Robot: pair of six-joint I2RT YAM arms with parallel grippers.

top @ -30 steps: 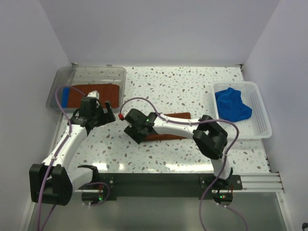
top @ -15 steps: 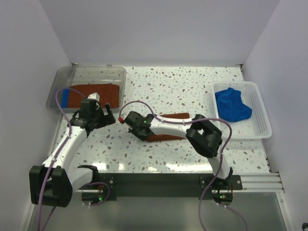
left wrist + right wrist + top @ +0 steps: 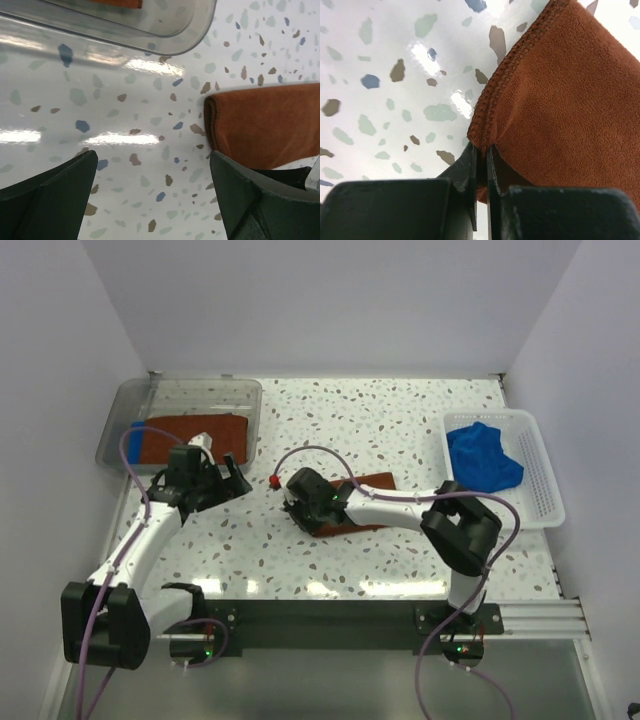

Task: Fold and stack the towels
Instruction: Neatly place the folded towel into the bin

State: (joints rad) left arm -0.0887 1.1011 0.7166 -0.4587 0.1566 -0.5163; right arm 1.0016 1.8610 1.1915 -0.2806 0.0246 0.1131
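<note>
A rust-brown towel (image 3: 368,481) lies folded on the speckled table near the middle. My right gripper (image 3: 304,512) is at its left end, shut on the towel's stitched edge (image 3: 492,117), which bunches up between the fingertips. The towel's folded end (image 3: 260,125) shows in the left wrist view, just right of my left gripper (image 3: 152,167). That gripper (image 3: 226,480) hangs open over bare table with nothing between its fingers. Another brown towel (image 3: 190,428) lies flat in the clear bin. A crumpled blue towel (image 3: 483,456) sits in the white basket.
The clear plastic bin (image 3: 185,392) stands at the back left, its rounded corner (image 3: 165,35) just ahead of the left gripper. A white slotted basket (image 3: 543,472) stands at the right edge. White walls close the table on three sides.
The right gripper has shut on the towel's edge and its arm has shifted to the right, dragging the towel's left end. The left arm has moved a little to the right.
</note>
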